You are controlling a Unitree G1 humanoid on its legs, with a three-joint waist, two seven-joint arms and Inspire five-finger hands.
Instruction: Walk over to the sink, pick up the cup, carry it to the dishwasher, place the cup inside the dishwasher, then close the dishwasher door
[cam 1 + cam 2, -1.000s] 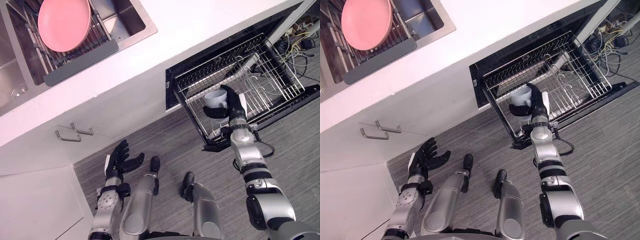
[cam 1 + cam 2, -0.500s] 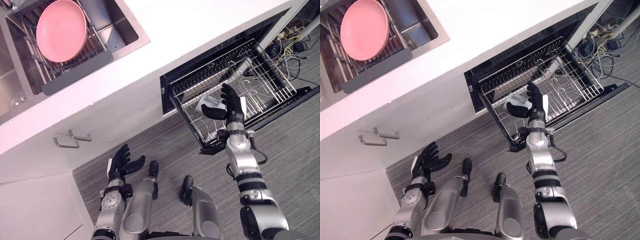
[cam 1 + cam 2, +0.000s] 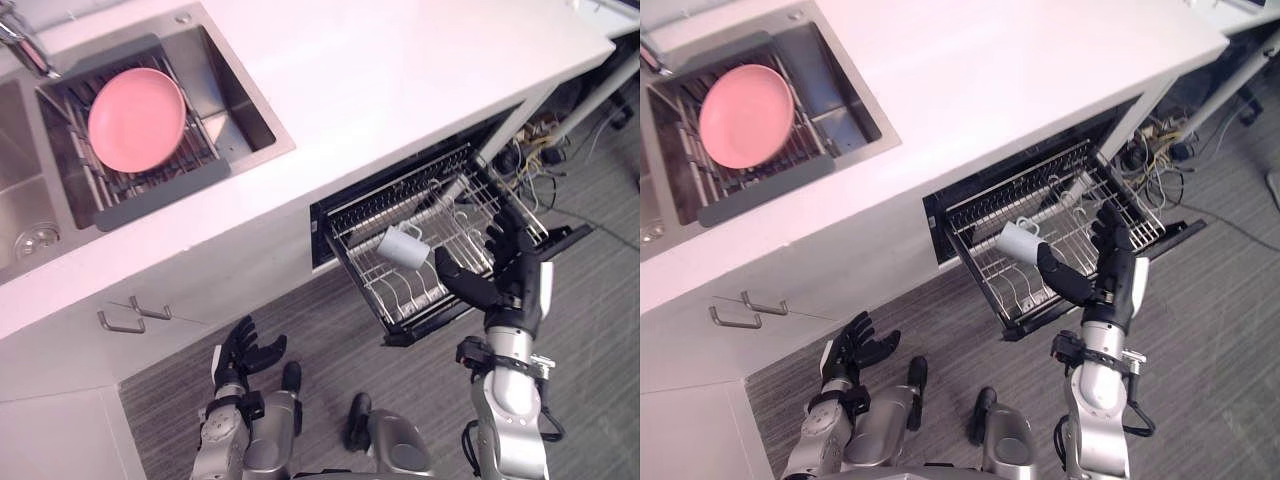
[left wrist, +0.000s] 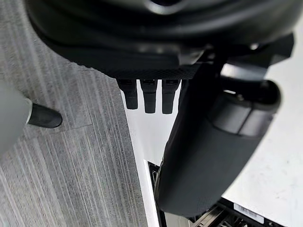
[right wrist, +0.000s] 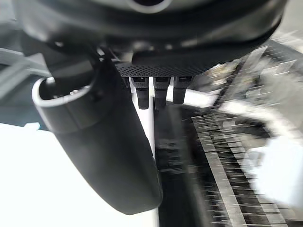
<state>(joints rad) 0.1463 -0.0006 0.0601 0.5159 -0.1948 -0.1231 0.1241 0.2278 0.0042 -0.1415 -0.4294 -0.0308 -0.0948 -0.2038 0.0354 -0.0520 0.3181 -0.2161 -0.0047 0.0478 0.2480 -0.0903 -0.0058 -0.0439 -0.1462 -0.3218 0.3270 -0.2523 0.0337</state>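
**Right robot hand** (image 3: 508, 285): dark, raised, with a white cover on one side. Its fingers are straight and spread, the thumb points toward 10 o'clock, and it holds nothing. It hangs over the near edge of the rack.

**White ceramic cup with a handle** (image 3: 400, 246): at 10 o'clock from the right robot hand and apart from it. It lies tilted on the wires in the left half of the rack.

**Silver wire dishwasher rack** (image 3: 400, 292): drawn out of the dark dishwasher opening under the tabletop.

**Black dishwasher door** (image 3: 567, 237): open and lying below the rack.

**White tabletop** (image 3: 400, 80): runs above the opening, toward 12 o'clock from the cup.

**Stainless steel sink** (image 3: 238, 95): set into the tabletop at 10 o'clock, well apart from the rack.

**Round pink plate** (image 3: 137, 118): rests in a wire drainer with a grey rim inside the sink.

**Two metal cabinet handles** (image 3: 133, 318): on the white cabinet front at 9 o'clock from the right robot hand.

**Left robot hand** (image 3: 243, 355): dark, low over the grey wood-grain floor (image 3: 600, 330), at 4 o'clock from the handles. Its fingers are spread and it holds nothing.

**Tangle of cables** (image 3: 530, 150): on the floor at 1 o'clock from the rack.
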